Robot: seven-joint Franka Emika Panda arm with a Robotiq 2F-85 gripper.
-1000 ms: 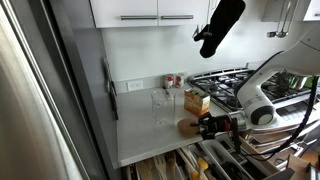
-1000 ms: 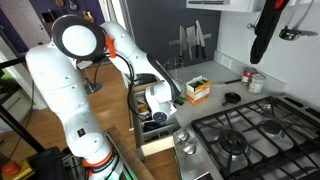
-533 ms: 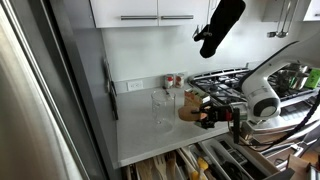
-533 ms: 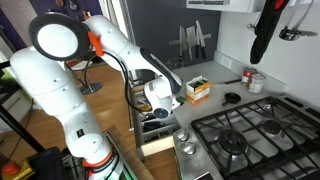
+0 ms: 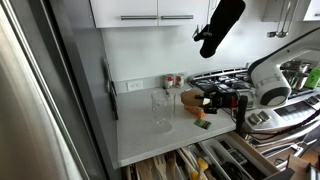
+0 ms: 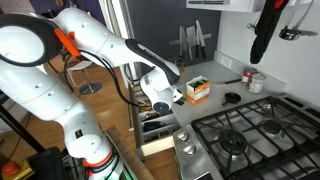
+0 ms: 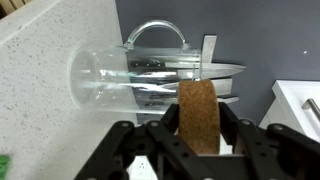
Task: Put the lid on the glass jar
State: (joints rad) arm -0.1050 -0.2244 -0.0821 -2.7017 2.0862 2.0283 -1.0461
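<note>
Since a second ago you've raised the round brown cork-like lid [image 5: 189, 99] off the white countertop [image 5: 140, 135] to mid-frame, just right of the clear cylindrical glass jar [image 5: 161, 110], near rim height. Your gripper [image 5: 197, 100] is clenched across its flat faces, holding it upright on its edge. Glass rim reads faintly; in an exterior view the white arm [image 6: 100, 40] hides both.

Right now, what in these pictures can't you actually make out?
1. The glass jar, exterior view: its rim is too small and transparent to trace.
2. The lid, wrist view: only its edge shows; the gripper covers its faces.
3. Both, exterior view: seemingly hidden behind the arm.
</note>
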